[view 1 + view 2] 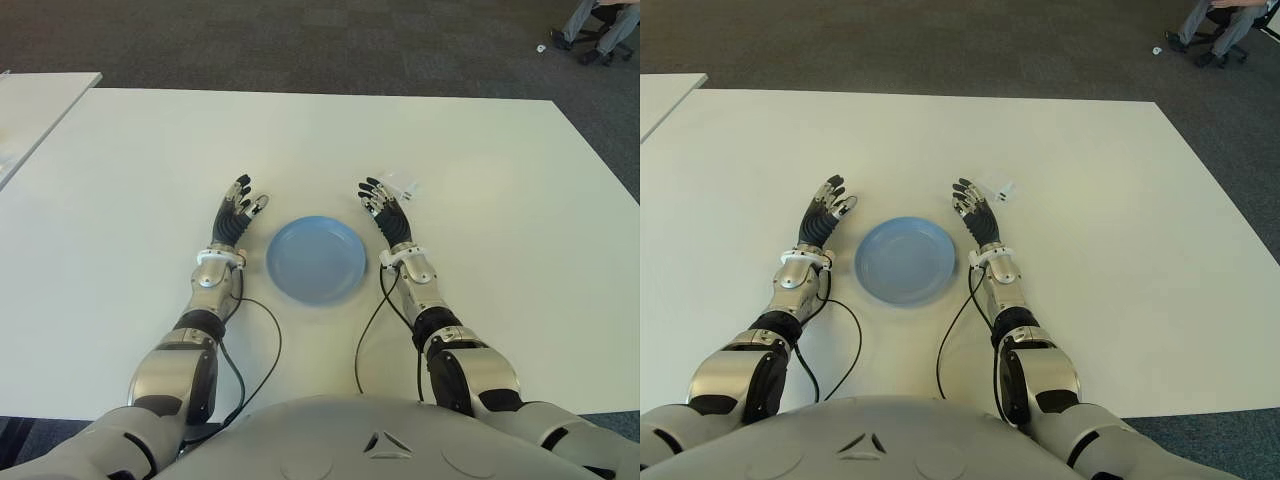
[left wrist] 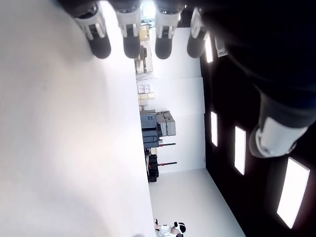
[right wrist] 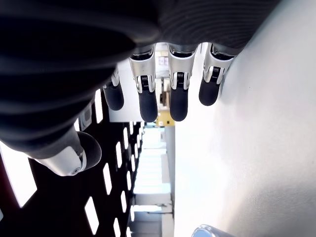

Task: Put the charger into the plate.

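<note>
The right hand (image 1: 385, 207) and left hand (image 1: 237, 212) are lying open and holding nothing, flanking the blue plate (image 1: 316, 259). The white charger (image 1: 404, 187) is sitting just beyond the right fingertips; no writing is showing legibly on it.

White tabletop (image 1: 480, 330) on a dark grey carpet floor (image 1: 300, 45). A second white table (image 1: 35, 100) stands just beside it at left; a seated person's legs (image 1: 600, 25) and chair base show far right.

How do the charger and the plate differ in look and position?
The plate is blue, round and much larger; the charger is small and white. The plate lies between the left hand and the right hand, while the charger lies just beyond the right hand's fingertips. Both rest on the white table, and neither hand holds them.
</note>
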Robot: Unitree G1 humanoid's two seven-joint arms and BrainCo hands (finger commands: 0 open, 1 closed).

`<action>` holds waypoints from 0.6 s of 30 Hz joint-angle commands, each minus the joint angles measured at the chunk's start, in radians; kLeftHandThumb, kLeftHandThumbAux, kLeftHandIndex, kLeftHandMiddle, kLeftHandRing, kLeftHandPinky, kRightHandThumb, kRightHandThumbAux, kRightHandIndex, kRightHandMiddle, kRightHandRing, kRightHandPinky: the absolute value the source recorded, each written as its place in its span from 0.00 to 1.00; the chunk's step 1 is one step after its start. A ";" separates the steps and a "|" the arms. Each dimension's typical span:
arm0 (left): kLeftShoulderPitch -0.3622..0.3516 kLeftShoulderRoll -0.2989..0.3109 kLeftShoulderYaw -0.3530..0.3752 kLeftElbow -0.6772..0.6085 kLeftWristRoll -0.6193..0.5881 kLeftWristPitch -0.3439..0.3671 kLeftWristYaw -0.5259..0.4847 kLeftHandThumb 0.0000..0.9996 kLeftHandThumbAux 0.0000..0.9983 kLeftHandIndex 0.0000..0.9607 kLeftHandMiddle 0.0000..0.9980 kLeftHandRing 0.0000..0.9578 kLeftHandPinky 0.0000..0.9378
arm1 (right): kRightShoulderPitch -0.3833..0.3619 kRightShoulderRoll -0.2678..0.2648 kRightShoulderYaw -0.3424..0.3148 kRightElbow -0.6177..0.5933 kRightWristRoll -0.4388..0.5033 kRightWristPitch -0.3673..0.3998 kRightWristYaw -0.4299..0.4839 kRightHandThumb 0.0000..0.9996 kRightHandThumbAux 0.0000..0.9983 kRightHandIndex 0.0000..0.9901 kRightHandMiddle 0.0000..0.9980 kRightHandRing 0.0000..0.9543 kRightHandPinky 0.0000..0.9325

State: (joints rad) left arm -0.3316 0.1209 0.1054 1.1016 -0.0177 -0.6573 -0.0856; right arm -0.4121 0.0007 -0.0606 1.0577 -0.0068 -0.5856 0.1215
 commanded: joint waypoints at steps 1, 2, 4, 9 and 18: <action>0.074 -0.025 -0.010 0.051 0.010 0.073 -0.004 0.00 0.55 0.00 0.03 0.02 0.05 | 0.054 0.002 0.003 0.053 -0.008 0.076 -0.021 0.00 0.57 0.13 0.18 0.16 0.14; 0.073 -0.025 -0.010 0.052 0.010 0.073 -0.004 0.00 0.56 0.00 0.03 0.02 0.05 | 0.053 0.002 0.003 0.054 -0.009 0.075 -0.023 0.00 0.58 0.13 0.18 0.16 0.14; 0.073 -0.025 -0.010 0.053 0.009 0.073 -0.006 0.00 0.56 0.00 0.03 0.03 0.05 | 0.053 0.002 0.004 0.054 -0.010 0.073 -0.028 0.00 0.58 0.13 0.18 0.16 0.14; 0.069 -0.027 -0.009 0.057 0.009 0.078 -0.006 0.00 0.56 0.00 0.03 0.03 0.05 | 0.051 0.002 0.001 0.056 -0.009 0.068 -0.035 0.00 0.59 0.13 0.18 0.16 0.14; 0.066 -0.027 -0.012 0.053 0.010 0.095 0.000 0.00 0.55 0.00 0.02 0.02 0.04 | 0.104 0.015 0.000 -0.073 -0.024 0.073 -0.145 0.00 0.62 0.11 0.16 0.14 0.14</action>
State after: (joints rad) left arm -0.3338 0.1200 0.1034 1.1008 -0.0178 -0.6517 -0.0856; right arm -0.3928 0.0090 -0.0580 1.0151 -0.0195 -0.5758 0.0274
